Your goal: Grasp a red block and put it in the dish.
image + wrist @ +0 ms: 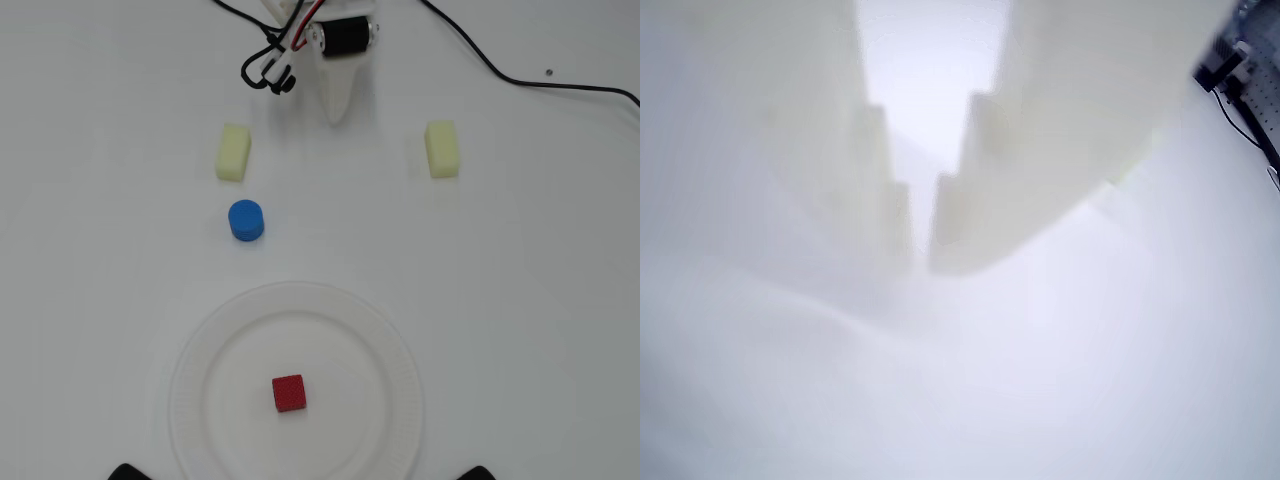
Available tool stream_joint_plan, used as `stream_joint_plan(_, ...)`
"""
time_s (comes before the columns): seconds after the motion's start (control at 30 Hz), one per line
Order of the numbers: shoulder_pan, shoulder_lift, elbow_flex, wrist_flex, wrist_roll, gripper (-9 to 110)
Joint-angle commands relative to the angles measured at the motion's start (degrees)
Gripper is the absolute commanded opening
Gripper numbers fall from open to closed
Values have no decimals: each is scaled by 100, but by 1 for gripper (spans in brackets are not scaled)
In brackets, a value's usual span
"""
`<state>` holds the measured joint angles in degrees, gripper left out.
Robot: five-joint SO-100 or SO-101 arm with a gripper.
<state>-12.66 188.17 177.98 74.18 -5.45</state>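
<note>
No brand, label or writing is showing legibly on anything in either view.

In the overhead view the gripper (335,112) is sitting at the top of the table (540,300), its white plastic fingers tapering to one point aimed down the picture, with a black motor (345,36) and looped black and red cables (268,68) behind it. In the wrist view the gripper (922,255) is filling the upper half: two pale, stepped plastic fingers (1040,150) are lying nearly together, with only a thin slit between their tips. They are holding nothing and touching no object.

The red block (289,393), a small cube with a slightly grainy top, is lying inside the dish (200,400), about at its centre and well apart from the gripper. The dish is a round white paper plate with a ribbed rim, sitting at the bottom of the overhead view.

A blue cylinder (246,220) is standing upright above the dish, clear of its rim. Two pale yellow foam blocks, rounded and rectangular, are lying on either side of the gripper: one (233,152) just above the cylinder, the other (441,149) well to the right in the overhead view. The table is plain, smooth and white.
</note>
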Motion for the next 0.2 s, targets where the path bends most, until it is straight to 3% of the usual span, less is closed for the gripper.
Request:
stream_joint_plan(0.0,-53,976,422,123,0,0)
stream_joint_plan(0.17,-53,976,422,123,0,0)
